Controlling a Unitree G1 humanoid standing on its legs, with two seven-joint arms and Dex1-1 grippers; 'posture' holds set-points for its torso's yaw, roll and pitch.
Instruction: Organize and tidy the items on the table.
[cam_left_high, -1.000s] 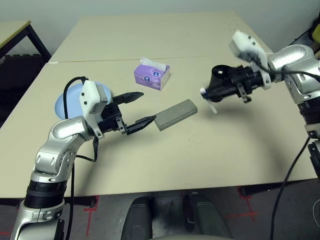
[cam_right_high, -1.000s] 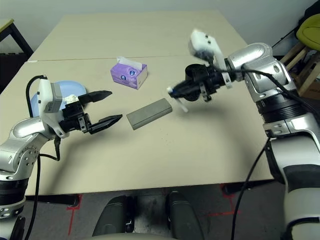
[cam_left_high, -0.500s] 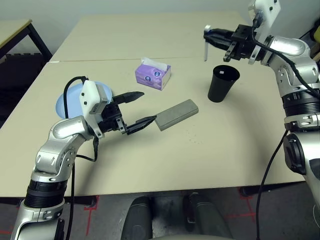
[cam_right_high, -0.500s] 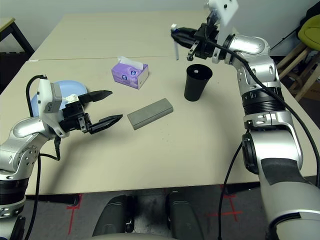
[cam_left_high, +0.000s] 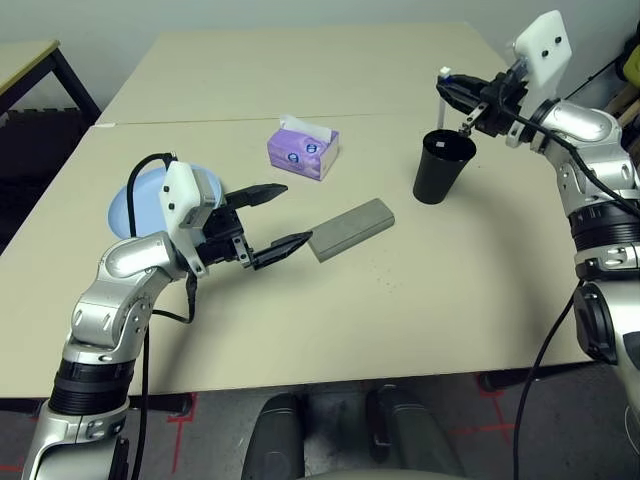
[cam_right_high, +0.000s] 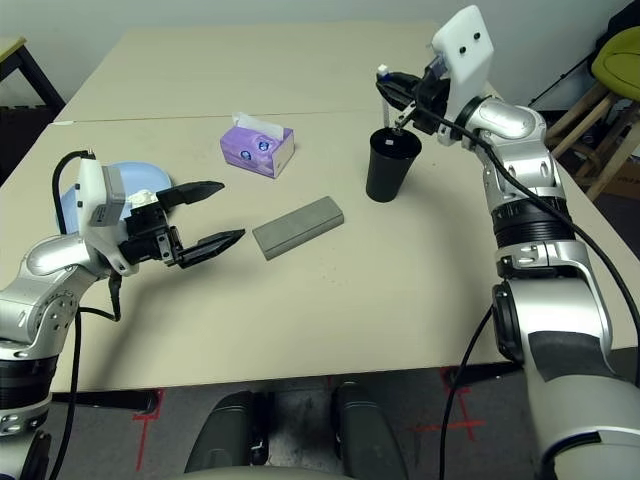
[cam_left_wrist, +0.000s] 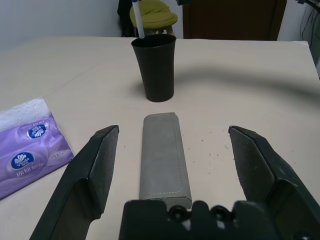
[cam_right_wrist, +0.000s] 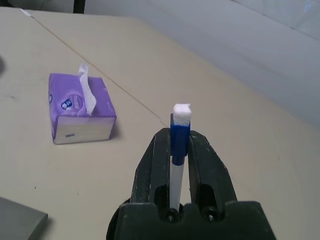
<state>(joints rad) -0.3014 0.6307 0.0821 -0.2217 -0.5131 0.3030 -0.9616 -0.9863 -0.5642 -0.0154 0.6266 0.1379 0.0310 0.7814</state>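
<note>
The right gripper (cam_right_wrist: 178, 150) pinches a slim white pen (cam_right_wrist: 179, 131), blue-collared, upright over the tapered black cup (cam_left_high: 440, 167) at two o'clock. The left gripper (cam_left_wrist: 176, 165) is spread wide around the matte grey glasses case (cam_left_wrist: 164, 154) mid-table.

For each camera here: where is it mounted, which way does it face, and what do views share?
Head eyes: forward-down over the table; silver forearms, open left hand, right hand.
Left wrist: along its open fingers straddling the grey glasses case, toward the black cup.
Right wrist: along fingers shut on a white pen, toward the purple tissue box.
Shared: case, tissue box, cup.
</note>
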